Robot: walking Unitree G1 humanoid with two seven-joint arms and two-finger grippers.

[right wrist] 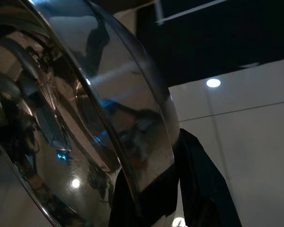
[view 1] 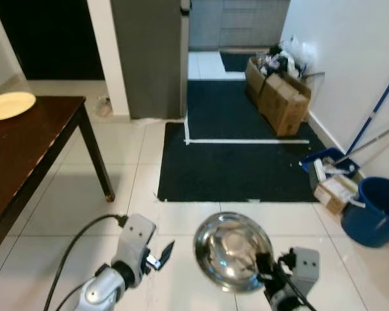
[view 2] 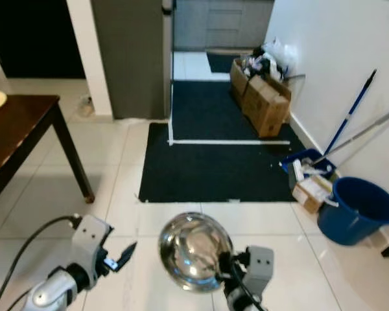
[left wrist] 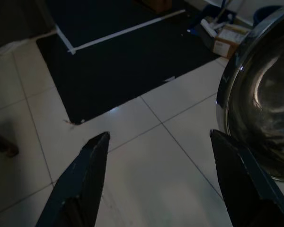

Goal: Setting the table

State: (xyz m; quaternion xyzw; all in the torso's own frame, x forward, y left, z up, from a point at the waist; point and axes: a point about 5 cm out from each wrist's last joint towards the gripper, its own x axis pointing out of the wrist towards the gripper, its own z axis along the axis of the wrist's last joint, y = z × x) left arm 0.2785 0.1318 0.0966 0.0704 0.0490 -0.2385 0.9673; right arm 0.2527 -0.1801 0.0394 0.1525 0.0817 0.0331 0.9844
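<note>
A shiny steel bowl [view 1: 232,251] is held low in front of me, above the white tiled floor, with its hollow facing the camera. My right gripper [view 1: 264,267] is shut on its rim; a black finger [right wrist: 199,184] clamps the bowl's edge [right wrist: 146,142] in the right wrist view. My left gripper [view 1: 161,254] hangs open beside the bowl with nothing between its fingers [left wrist: 83,177], and the bowl [left wrist: 260,118] shows at its side. A dark wooden table [view 1: 26,155] stands at the left with a pale yellow plate [view 1: 6,105] on it.
A black floor mat [view 1: 236,152] lies ahead. Cardboard boxes [view 1: 279,97] stand against the right wall. A blue bucket [view 1: 376,210], a mop [view 1: 369,120] and a small box [view 1: 334,192] crowd the right side. A grey pillar [view 1: 149,58] stands ahead.
</note>
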